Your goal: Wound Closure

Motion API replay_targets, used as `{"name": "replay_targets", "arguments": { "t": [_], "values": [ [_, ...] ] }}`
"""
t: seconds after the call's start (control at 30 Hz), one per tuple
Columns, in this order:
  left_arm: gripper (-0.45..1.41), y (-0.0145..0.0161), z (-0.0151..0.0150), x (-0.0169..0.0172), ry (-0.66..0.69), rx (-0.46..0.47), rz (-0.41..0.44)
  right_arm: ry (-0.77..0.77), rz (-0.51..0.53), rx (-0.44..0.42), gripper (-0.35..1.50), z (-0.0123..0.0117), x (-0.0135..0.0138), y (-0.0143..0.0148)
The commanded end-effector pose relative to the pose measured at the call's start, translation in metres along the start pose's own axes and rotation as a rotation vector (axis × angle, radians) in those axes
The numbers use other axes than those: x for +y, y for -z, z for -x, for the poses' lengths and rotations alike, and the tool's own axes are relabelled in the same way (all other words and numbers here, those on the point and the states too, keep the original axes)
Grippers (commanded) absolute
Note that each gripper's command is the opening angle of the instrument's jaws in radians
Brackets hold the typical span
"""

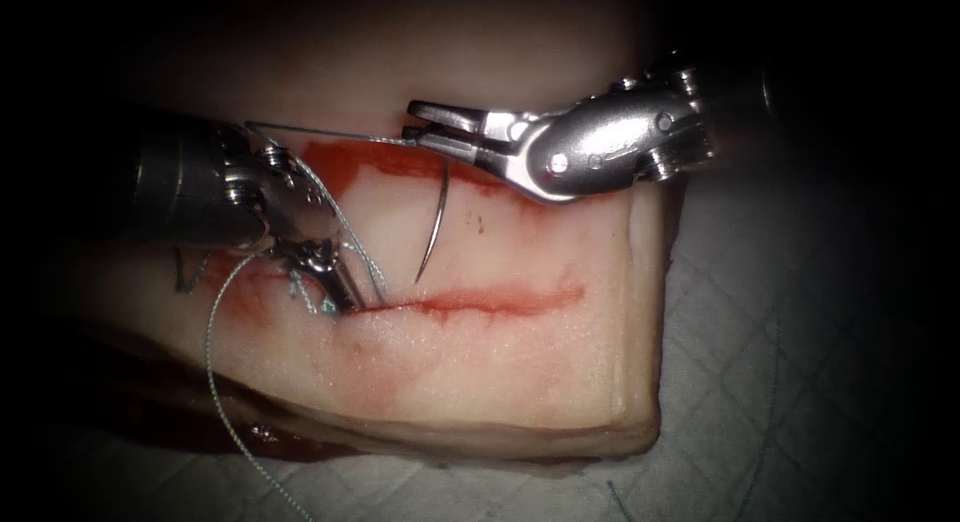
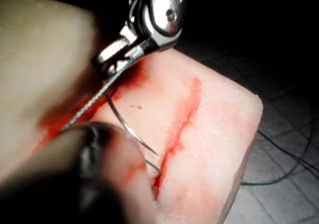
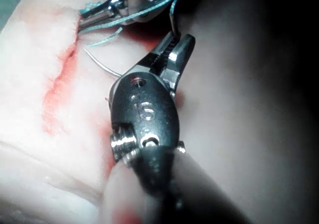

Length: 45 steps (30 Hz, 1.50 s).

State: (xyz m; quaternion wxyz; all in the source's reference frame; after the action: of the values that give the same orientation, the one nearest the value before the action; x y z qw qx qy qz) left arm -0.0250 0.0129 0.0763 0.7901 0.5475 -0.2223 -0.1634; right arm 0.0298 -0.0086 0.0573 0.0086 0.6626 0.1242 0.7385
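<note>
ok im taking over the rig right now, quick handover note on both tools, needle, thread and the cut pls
Right end effector: shut on the needle near its thread end; the curve hangs free above the tissue, point down, short of the cut, not in the tissue.
Left end effector: tips down at the left end of the cut, among the thread; whether it grips anything can't be told.
Thread runs from the needle leftward to the left tool, with a loose strand trailing off the tissue's front edge.
Done: stitching sits at the cut's left end. Left: the rest of the cut lies open, red fluid along it.
</note>
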Motion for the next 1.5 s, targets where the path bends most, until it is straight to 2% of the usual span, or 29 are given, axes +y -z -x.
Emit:
{"name": "replay_targets", "arguments": {
  "t": [0.03, 0.7, 1.2, 1.5],
  "values": [
    [-0.45, -0.0003, 0.0005, 0.0005, 0.001, -0.001, 0.000, -0.012, 0.002, 0.000, -0.35, -0.0004, 0.0006, -0.0013],
    [-0.45, -0.0004, 0.0003, 0.0001, -0.001, 0.001, -0.003, -0.040, 0.007, -0.001, -0.35, -0.0008, 0.0023, -0.0030],
    [-0.45, -0.0005, 0.0002, -0.0003, -0.001, 0.002, -0.004, -0.025, 0.006, 0.000, -0.35, -0.0006, 0.0012, -0.0026],
    [-0.45, -0.0004, 0.0003, -0.0002, -0.002, 0.002, -0.005, -0.023, 0.005, 0.001, -0.35, -0.0005, 0.0015, -0.0031]
  ]
}}
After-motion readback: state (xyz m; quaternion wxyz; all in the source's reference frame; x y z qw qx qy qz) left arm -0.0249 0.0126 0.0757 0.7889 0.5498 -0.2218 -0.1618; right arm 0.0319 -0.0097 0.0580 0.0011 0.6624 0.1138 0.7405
